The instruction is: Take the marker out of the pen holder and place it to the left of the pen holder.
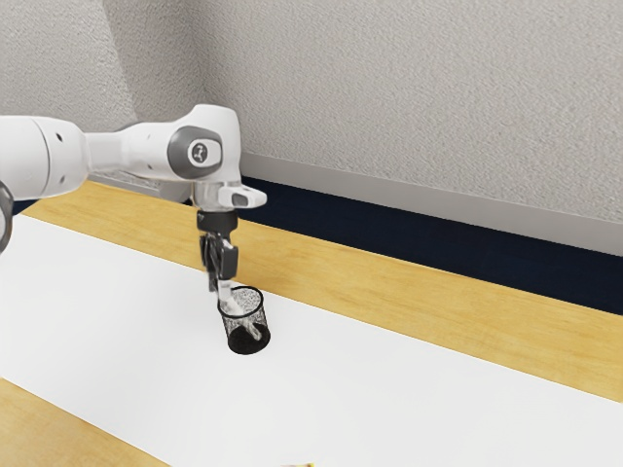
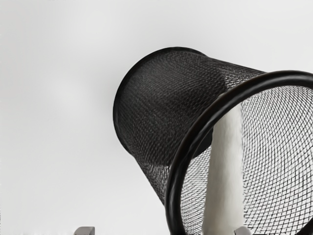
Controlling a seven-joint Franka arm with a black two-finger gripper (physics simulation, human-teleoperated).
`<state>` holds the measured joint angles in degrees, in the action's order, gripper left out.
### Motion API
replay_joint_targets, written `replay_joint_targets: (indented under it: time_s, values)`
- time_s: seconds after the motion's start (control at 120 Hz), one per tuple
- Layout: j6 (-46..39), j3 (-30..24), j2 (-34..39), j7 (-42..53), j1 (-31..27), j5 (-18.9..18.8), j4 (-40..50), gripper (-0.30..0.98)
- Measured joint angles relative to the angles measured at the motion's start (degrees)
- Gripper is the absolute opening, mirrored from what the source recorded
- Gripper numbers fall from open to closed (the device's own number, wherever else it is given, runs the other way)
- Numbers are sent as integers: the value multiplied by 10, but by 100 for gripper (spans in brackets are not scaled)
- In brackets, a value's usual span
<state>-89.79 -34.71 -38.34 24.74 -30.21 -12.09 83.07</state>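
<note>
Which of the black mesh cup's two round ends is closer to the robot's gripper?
The open rim at the top, near the gripper. The other end, the dark base, is farther down.

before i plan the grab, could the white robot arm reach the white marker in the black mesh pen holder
Likely yes: the marker sticks out of the pen holder, right by the open black claw.

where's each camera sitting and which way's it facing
Exterior view: off to the arm's side, looking down across the table; the arm enters from the exterior view's left, its pincer pointing down by the pen holder.
Wrist view: on the hand, looking down at a slant into the pen holder; bits of the pincer's two tips show, well apart.
Shared: the pen holder and the pale marker leaning inside.
</note>
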Motion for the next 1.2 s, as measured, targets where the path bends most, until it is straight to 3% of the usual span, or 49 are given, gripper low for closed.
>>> replay_joint_targets:
  time_s: [0.608, 0.867, 1.067, 1.2]
  values:
    - [-8, -8, 43, -11, -4, 8, -6, -4]
    - [-10, -64, 111, -13, -73, 9, 40, -9]
    - [-4, -76, 169, -12, -103, 10, 44, -10]
    - [1, -74, 166, -7, -141, 13, 44, -10]
